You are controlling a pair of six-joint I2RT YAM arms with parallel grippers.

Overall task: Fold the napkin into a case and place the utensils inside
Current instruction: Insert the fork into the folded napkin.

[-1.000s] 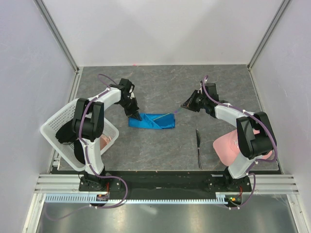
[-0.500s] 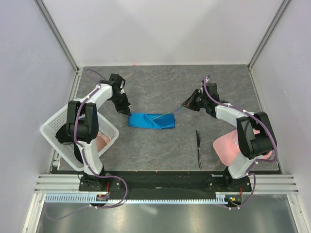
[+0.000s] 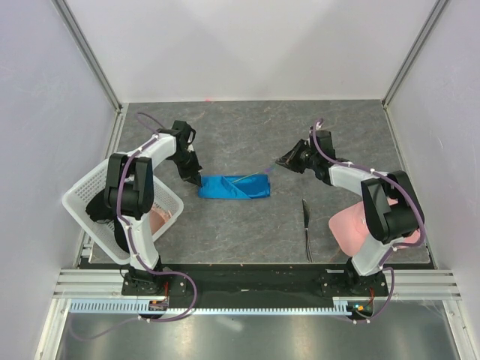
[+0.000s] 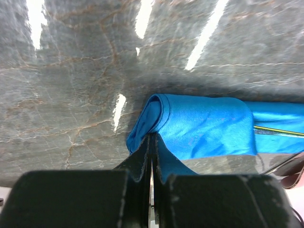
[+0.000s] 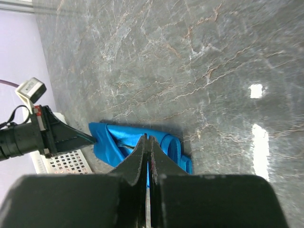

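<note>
The case (image 3: 234,187) lies flat about the middle of the grey surface (image 3: 255,127), a little toward the left edge, with its long sides parallel to the near edge. It is a narrow blue strip in several layers, and in the left wrist view (image 4: 204,127) its left end is a rounded fold. The fork (image 3: 251,176) lies in the case. Only its thin handle shows, running at a slant over the blue cloth and coming out at the far right corner of the case; the left wrist view shows it as a fine line (image 4: 280,131). The left jaws are closed, finger against finger, and their tips are at the left end of the case. I cannot tell if they pinch the cloth or only touch it. The right jaws are closed too. They hold the outer end of the fork, past the right end of the case (image 5: 128,140). The knife (image 3: 306,225) lies alone on the surface between the case and the near right corner, pointing from the far edge to the near edge. Just beside it, at the near right corner, is a pink cloth (image 3: 346,225). A white basket (image 3: 81,196) stands tilted at the near left corner.
</note>
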